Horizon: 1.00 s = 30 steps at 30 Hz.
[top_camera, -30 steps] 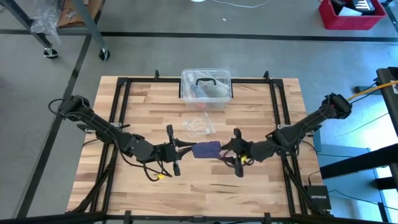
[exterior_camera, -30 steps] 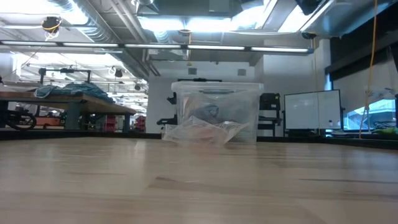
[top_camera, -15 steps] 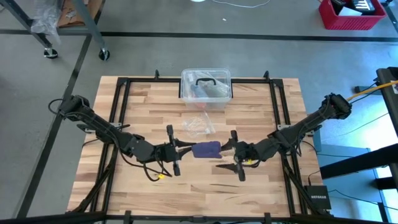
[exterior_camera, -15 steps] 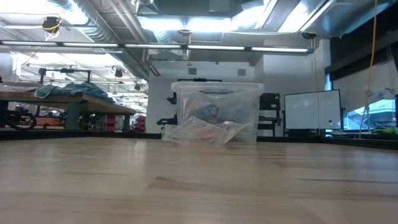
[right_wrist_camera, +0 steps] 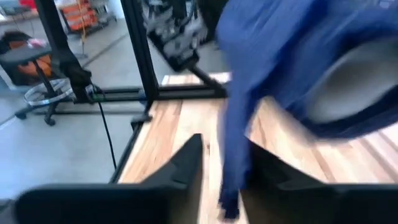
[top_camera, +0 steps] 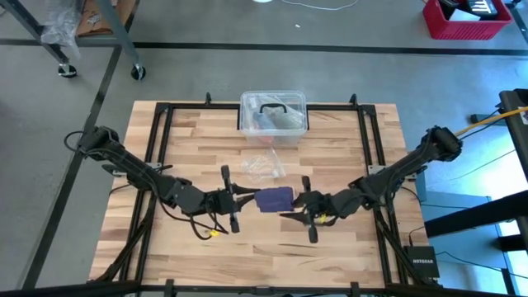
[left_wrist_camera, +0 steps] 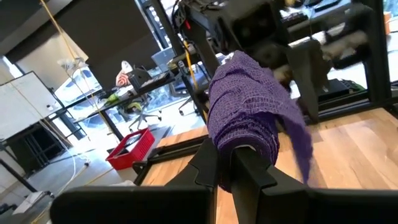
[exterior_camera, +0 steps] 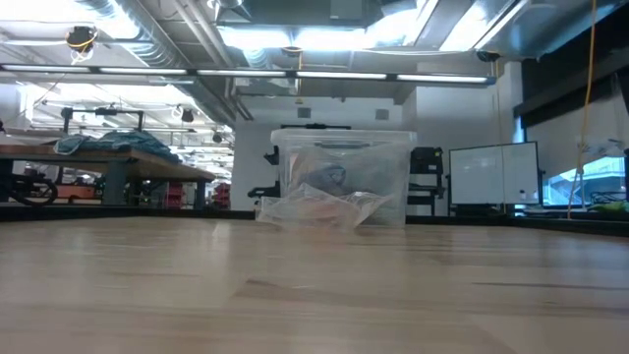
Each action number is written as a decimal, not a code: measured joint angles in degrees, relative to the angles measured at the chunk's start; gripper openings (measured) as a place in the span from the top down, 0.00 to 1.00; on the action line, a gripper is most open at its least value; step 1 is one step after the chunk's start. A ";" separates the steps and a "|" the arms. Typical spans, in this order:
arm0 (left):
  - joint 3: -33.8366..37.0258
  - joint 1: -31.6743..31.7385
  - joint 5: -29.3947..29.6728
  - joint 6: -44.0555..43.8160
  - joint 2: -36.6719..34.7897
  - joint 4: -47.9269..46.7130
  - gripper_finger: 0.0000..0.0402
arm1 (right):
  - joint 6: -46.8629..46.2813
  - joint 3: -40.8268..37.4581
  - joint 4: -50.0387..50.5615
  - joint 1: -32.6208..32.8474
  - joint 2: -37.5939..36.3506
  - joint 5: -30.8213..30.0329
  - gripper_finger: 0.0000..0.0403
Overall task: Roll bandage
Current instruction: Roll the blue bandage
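Between the left gripper's [left_wrist_camera: 239, 163] clenched jaws sits the core of the bandage [left_wrist_camera: 245, 118], already wound into a thick purple roll that rises straight off the fingertips, clear of the wooden table [top_camera: 346, 247]. A short loose tail hangs from the roll's far side, on the side away from the left jaws. That tail drops down between the right gripper's [right_wrist_camera: 224, 163] two dark fingers [right_wrist_camera: 186, 163]; they flank it closely, but whether they are pinching the fabric or only bracketing it I cannot tell.

Seen from above, the two grippers face each other across the roll near the table's middle, the right gripper [top_camera: 299, 211] just beyond the roll from the left one.

The step in hand looks like laying on the last wrap. To do it well, the right jaws should take the tail near its free end, keep it lightly taut and square to the roll, and carry it round while the left grip holds the core firm, so the layers neither slacken nor slide sideways.

Farther off lie a crinkled clear plastic wrapper [top_camera: 262, 166] and, beyond it, a lidded clear plastic box [top_camera: 273, 115].
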<state>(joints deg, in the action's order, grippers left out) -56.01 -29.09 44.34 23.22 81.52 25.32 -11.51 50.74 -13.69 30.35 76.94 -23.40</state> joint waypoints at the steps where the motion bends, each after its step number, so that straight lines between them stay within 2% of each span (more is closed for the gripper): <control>1: 0.00 0.01 0.00 0.43 0.00 0.35 0.96 | 0.00 -0.02 0.06 0.00 0.62 0.00 0.84; 5: 0.00 0.01 0.07 1.15 0.00 0.66 0.96 | 2.22 -0.02 -2.70 0.04 1.67 -0.07 0.98; 9: 0.02 -0.01 0.73 1.25 0.01 0.76 0.97 | 3.33 -0.02 -5.63 0.91 1.69 0.06 0.96; 13: 0.02 0.01 2.24 1.73 0.00 1.22 0.99 | 4.78 -0.02 -6.54 2.02 1.69 0.28 0.99; 17: 0.02 -0.01 5.53 2.54 0.02 4.73 0.98 | 4.44 -0.02 -6.70 2.03 2.30 2.29 0.99; 21: 0.02 -0.03 6.10 3.79 0.02 7.94 0.99 | 4.41 -0.02 -7.43 1.84 3.93 3.13 0.99; 30: 0.02 -1.05 8.57 4.37 0.02 10.17 0.99 | 5.82 -0.02 -6.64 1.84 4.94 -0.06 0.99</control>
<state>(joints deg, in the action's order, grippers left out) -55.99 -30.14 52.90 27.59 81.54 35.49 -5.69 50.72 -20.33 32.18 81.88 -23.46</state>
